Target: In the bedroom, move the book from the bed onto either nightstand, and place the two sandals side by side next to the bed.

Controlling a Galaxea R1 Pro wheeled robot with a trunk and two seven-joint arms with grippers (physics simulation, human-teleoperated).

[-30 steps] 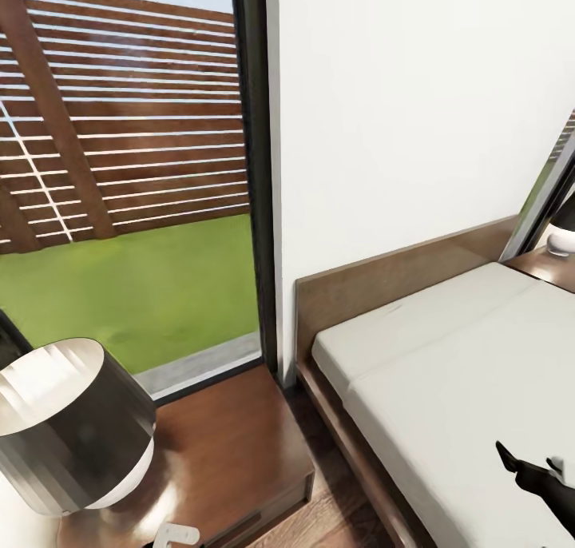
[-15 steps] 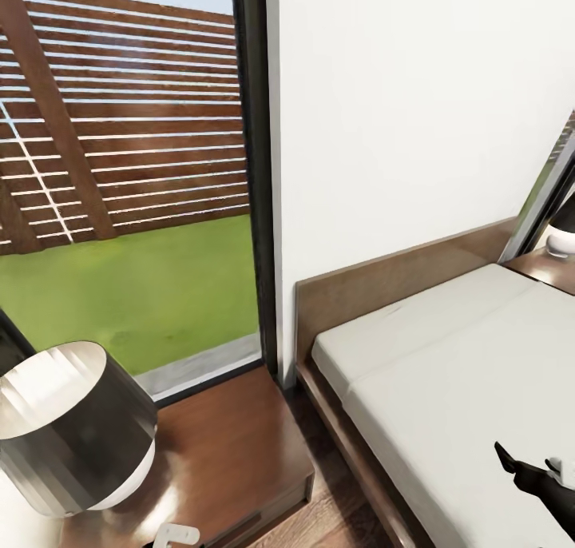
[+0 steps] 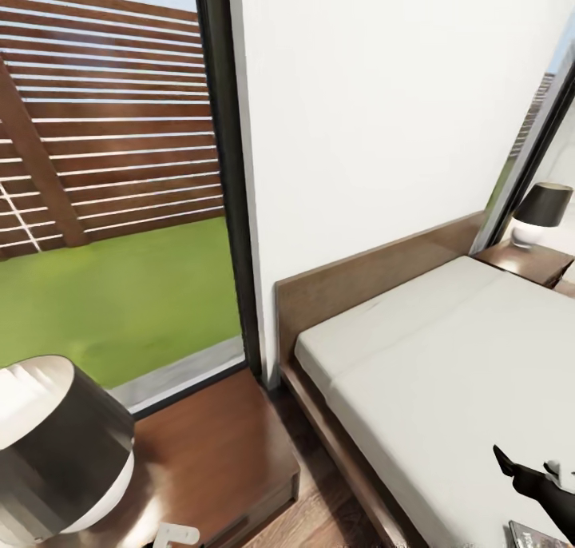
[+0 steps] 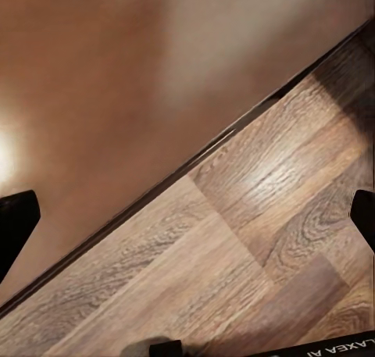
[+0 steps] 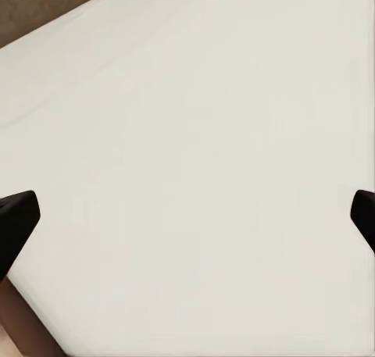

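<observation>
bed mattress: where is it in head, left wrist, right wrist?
Head view: mattress covers the lower right, inside the dark wooden frame.
Left wrist view: not in it; nightstand top and plank floor.
Right wrist view: mattress nearly throughout.
Shared landmark: the right hand above the mattress.

Book: just a corner at the frame edge, partly behind right gripper; cover unreadable. Lamp on near nightstand cut off at the edge, base not visible. Far lamp beyond bed too small for detail. White object at nightstand's front cropped, can't ID.
</observation>
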